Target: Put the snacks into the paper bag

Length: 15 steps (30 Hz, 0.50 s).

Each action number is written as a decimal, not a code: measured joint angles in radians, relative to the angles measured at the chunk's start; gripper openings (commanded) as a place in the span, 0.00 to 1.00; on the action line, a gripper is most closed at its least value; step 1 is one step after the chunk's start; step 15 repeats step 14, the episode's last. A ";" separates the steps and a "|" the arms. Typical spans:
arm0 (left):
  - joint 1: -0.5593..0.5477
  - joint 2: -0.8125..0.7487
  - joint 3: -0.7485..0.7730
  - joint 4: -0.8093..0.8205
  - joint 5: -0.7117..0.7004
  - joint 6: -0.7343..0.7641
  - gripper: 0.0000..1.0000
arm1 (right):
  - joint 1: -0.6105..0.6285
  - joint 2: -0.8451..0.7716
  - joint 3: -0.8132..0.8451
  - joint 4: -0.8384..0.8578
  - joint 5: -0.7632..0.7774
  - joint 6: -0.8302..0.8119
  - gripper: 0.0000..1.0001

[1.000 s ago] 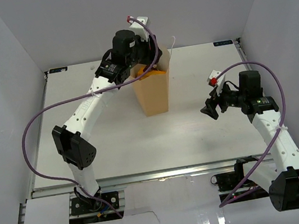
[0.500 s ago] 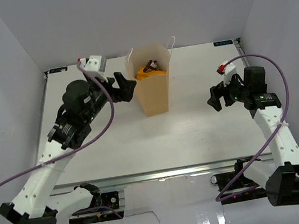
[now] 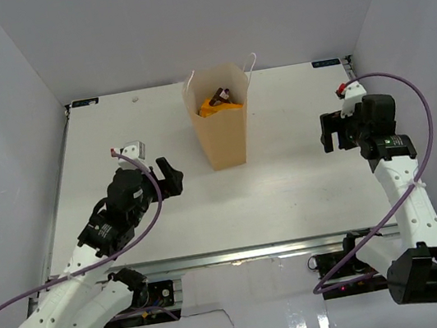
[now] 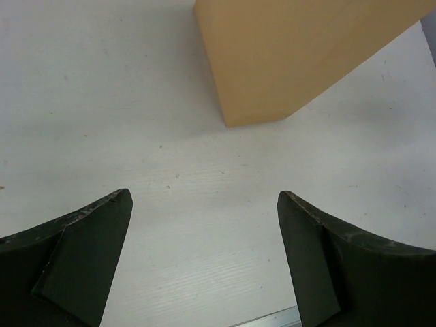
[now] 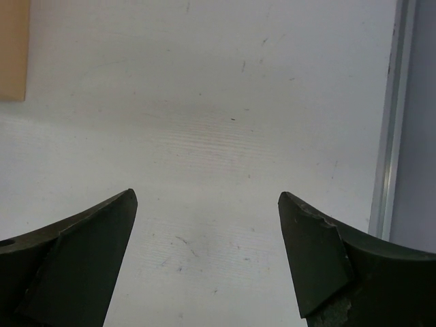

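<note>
The left pincer (image 3: 174, 176) is held spread and empty, at eight o'clock of the paper bag (image 3: 223, 140). The bag is stood upright on the desk (image 3: 290, 194), with snacks (image 3: 216, 104) seen inside. The right pincer (image 3: 328, 131), at three o'clock, is spread and empty too. The job is judged done.

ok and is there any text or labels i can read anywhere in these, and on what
No text can be read in any view.
paper bag: plain tan, no print on the sides in view.
snacks inside the bag: any wrapper print is too small to read.
dark strip at the far right corner: may be a label, too small to read.
</note>
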 measured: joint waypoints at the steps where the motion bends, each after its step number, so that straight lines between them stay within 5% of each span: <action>1: 0.000 -0.016 -0.014 0.000 -0.006 -0.013 0.98 | 0.000 -0.008 0.000 -0.003 0.022 0.012 0.90; 15: 0.000 -0.027 -0.029 -0.004 -0.016 -0.067 0.98 | 0.000 -0.097 -0.002 -0.014 0.189 0.082 0.90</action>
